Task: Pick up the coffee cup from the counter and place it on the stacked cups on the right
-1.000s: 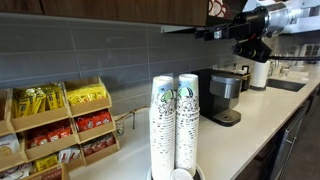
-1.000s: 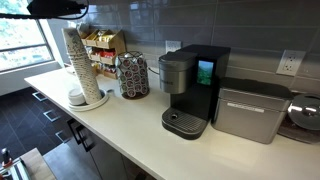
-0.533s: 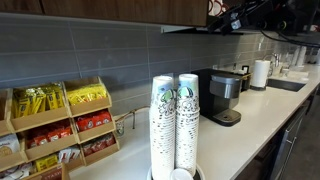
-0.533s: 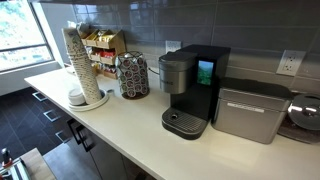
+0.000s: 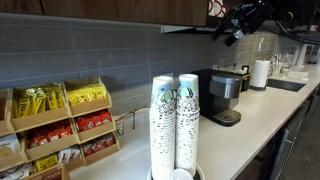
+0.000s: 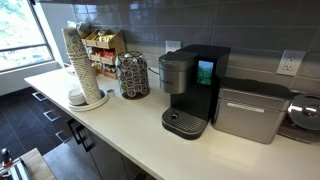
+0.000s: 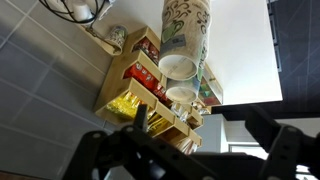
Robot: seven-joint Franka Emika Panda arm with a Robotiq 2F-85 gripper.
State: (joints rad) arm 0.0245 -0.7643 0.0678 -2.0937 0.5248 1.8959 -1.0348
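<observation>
Coffee cup: we see the small white paper coffee cup (image 6: 76,97) at the foot of the tall white stacked cups (image 6: 74,55), at one end of the long off-white counter (image 6: 130,125).
Axis: vertical, mouth up.
Arm: the arm (image 5: 255,12) is raised high beside the dark wooden cabinets (image 5: 100,8).
Hand: the black hand (image 7: 200,128) is spread wide and empty.
Cup to hand: well apart, the cup far below.

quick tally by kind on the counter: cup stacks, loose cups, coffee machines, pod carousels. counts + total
Stacked cup columns: 2
Loose coffee cup: 1
Coffee machine: 1
Pod carousel: 1
Total: 5
</observation>
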